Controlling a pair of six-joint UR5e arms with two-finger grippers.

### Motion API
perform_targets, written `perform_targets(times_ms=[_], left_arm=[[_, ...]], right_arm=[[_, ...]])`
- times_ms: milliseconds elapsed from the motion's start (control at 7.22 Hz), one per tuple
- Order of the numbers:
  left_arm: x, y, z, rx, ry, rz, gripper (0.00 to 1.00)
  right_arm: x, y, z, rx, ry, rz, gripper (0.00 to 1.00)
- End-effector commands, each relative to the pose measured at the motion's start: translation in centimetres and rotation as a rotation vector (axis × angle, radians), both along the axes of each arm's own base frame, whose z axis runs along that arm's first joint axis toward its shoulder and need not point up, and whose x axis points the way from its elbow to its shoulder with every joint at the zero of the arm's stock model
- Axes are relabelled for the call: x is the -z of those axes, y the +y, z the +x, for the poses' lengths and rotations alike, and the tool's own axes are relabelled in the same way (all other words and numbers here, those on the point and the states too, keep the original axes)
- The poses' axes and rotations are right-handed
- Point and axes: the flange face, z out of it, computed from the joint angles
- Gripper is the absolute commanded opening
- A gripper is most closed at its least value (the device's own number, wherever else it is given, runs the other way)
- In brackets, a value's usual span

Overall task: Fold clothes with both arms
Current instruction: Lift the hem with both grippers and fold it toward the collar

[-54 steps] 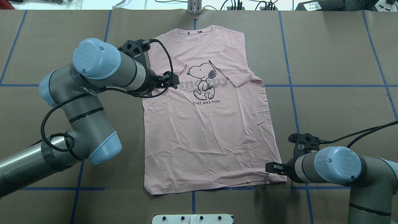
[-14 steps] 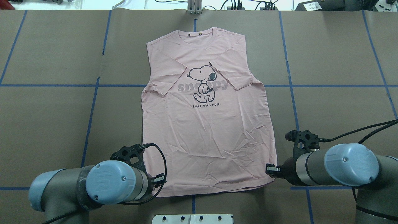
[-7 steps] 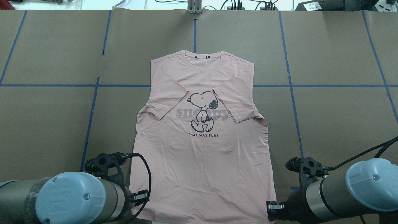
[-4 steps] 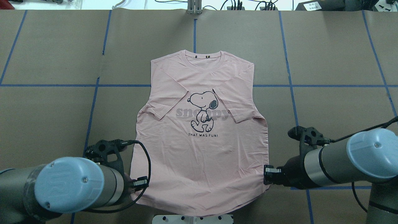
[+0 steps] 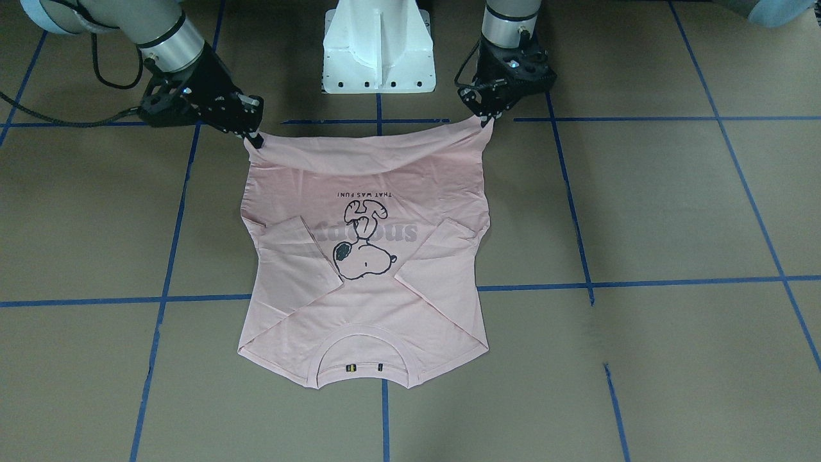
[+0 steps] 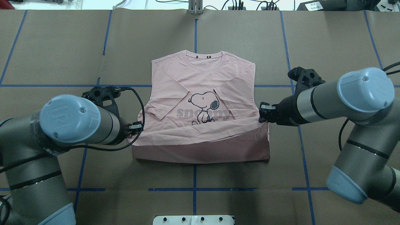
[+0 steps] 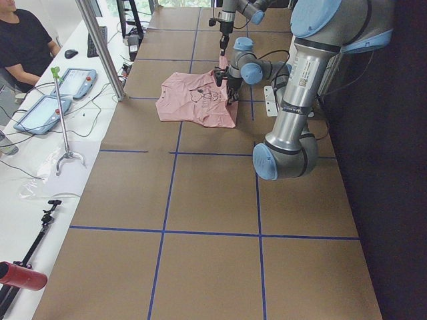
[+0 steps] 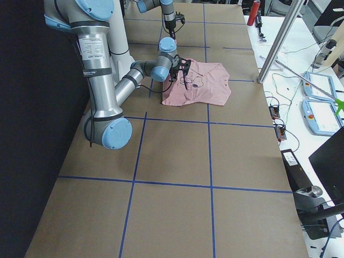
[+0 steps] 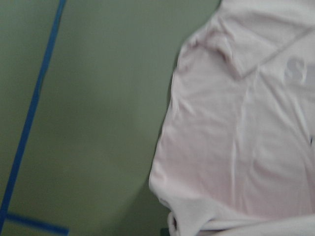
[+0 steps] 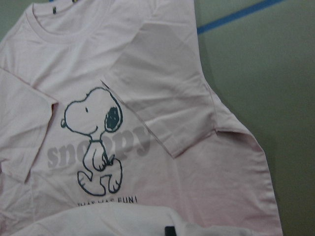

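Note:
The pale pink T-shirt [image 6: 203, 78] lies face up mid-table, collar away from the robot's base, both sleeves folded inward over the dog print. Its bottom hem is lifted off the table and held over the lower half, hiding the small lettering in the overhead view. My left gripper [image 6: 137, 126] is shut on the hem's left corner, and my right gripper [image 6: 262, 112] is shut on the right corner. In the front-facing view the T-shirt [image 5: 365, 308] hangs stretched between the right gripper [image 5: 254, 138] and the left gripper [image 5: 484, 119]. Both wrist views look down on the T-shirt [image 10: 147, 73] below.
The white pedestal base [image 5: 378, 45] stands at the table's near edge behind the hem. Blue tape lines [image 6: 193, 189] cross the brown table cover. A seated person [image 7: 20, 40], tablets [image 7: 40, 113] and a metal post [image 7: 100, 47] are beyond the table's far side.
Both grippers have risen and moved away from the base toward the collar, carrying the hem up over the shirt's lower half. Before that they dragged the whole shirt toward the base.

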Motion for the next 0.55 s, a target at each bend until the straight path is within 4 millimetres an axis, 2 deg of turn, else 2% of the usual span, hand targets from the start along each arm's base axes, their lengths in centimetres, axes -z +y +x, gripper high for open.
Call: perform_targets(times_ms=[0, 138, 415], left_arm=[[-1.2, -8.8, 1.0, 0.092, 0.070, 0.014, 0.00], [-1.7, -12.7, 0.6, 0.145, 0.069, 0.015, 0.00], [-5.7, -18.0, 0.4, 0.183, 0.053, 0.042, 0.00]], right_arm=[[1.2, -9.0, -1.8, -0.095, 0.027, -0.010, 0.00], [0.4, -11.4, -1.9, -0.105, 0.054, -0.007, 0.00], [-1.2, -17.6, -2.4, -0.130, 0.110, -0.040, 0.00]])
